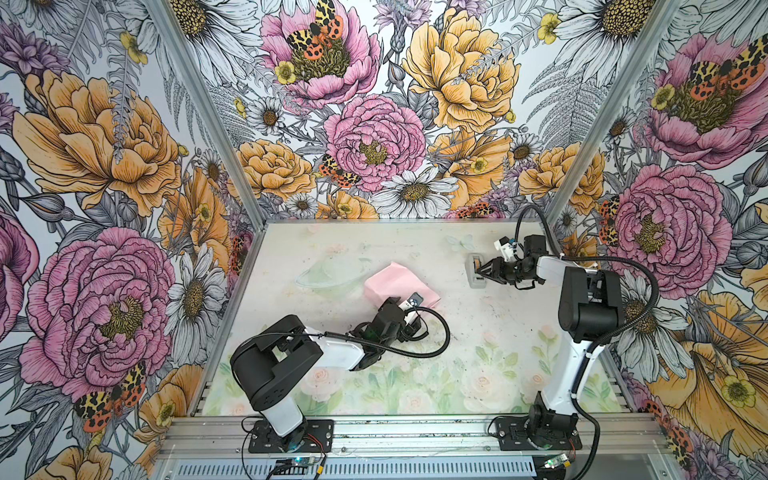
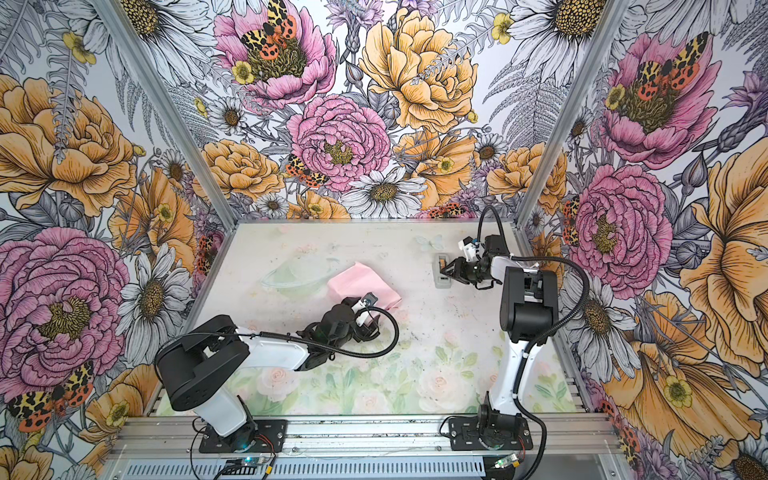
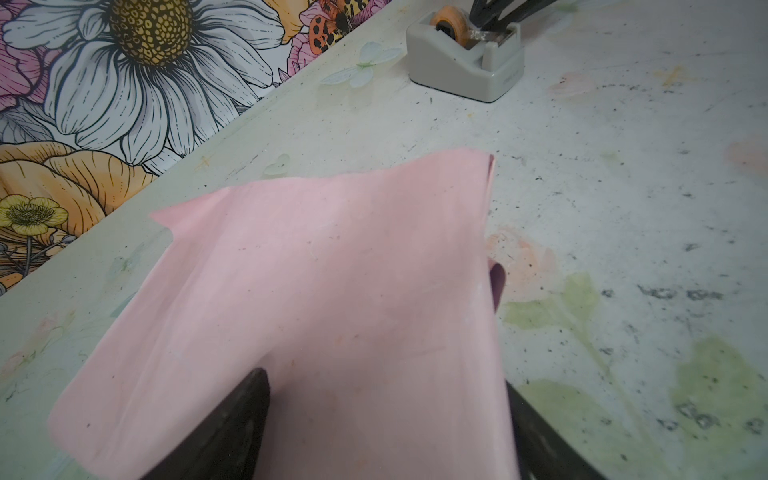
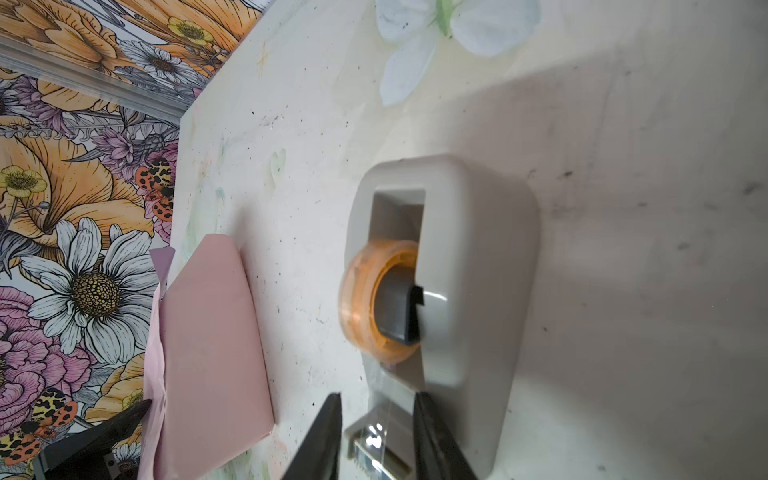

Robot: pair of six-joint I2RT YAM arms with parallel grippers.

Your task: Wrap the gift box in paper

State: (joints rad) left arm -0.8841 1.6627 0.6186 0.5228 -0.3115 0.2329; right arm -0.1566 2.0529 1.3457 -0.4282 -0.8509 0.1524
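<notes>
Near the middle of the surface [image 1: 478,332], the left end effector [image 3: 382,382], spread wide, clamps the paper [image 1: 399,282], which is folded pink side out over the gift box and hides it. Toward the far right corner, the right end effector [image 4: 376,399] stands narrowly apart astride the tape strip [image 4: 374,419] at the tape dispenser [image 1: 477,272]. The folding looks largely done. Taping the seam and closing the loose ends probably remain.

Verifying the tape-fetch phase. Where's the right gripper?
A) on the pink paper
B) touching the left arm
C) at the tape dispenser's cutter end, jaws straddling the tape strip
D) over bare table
C: the right gripper sits at the grey tape dispenser, jaws apart either side of the clear tape strip.
</notes>
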